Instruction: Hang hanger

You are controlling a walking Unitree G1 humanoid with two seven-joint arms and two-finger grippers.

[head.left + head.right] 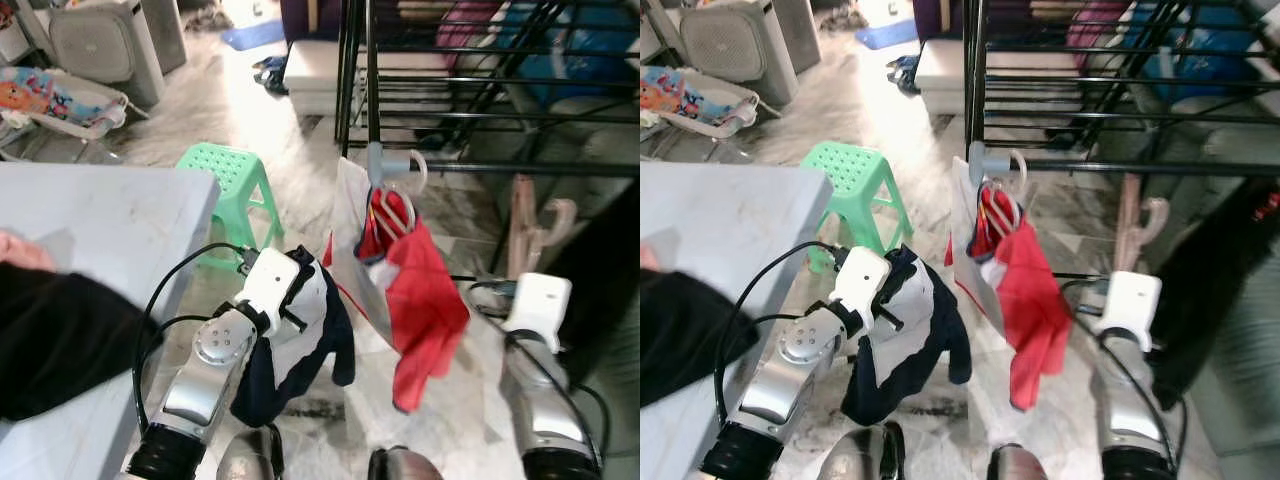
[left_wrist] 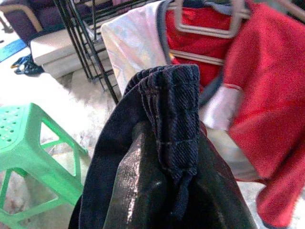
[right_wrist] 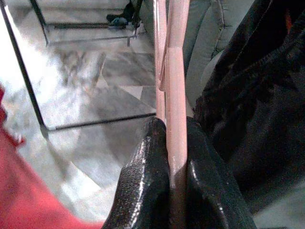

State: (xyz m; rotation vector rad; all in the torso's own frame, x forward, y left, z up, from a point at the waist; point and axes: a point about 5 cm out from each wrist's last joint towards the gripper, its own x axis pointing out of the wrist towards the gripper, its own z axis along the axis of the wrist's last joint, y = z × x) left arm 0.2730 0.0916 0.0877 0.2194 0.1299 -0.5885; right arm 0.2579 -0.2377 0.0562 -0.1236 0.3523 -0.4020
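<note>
left pincer (image 2: 162, 191): clenched on navy garment (image 1: 290, 360)
right pincer (image 3: 176, 186): clamped pink hanger (image 1: 535, 225)
red garment (image 1: 425, 300): hung on rack (image 1: 480, 120)

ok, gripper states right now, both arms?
Left gripper: shut on the navy garment.
Right gripper: shut on the pink hanger.

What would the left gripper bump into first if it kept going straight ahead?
Probably the red garment hanging on the rack: the left gripper, shut on the dark blue garment, points right at it. Depth is hard to judge.
</note>
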